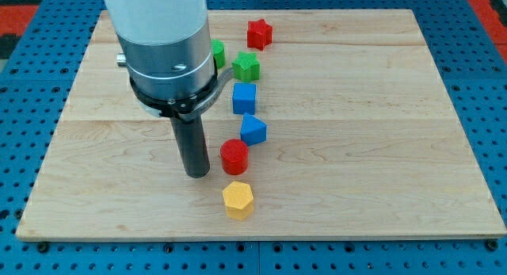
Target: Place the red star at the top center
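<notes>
Red star (259,33) sits near the board's (380,108) top edge, about mid-width.
My tip (196,173), a bare rod with nothing to open or close, touches no block; it stands just left of the red cylinder (234,156), well below the star. The star lies up and to the view's right of it, past the blue cube (244,98) and green star (246,66). Open wood spreads right of the star; little room remains above it.

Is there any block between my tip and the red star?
Yes. My tip is low on the board, left of the red cylinder. The red star is near the view's top. The blue cube, green star and another green block lie between.
</notes>
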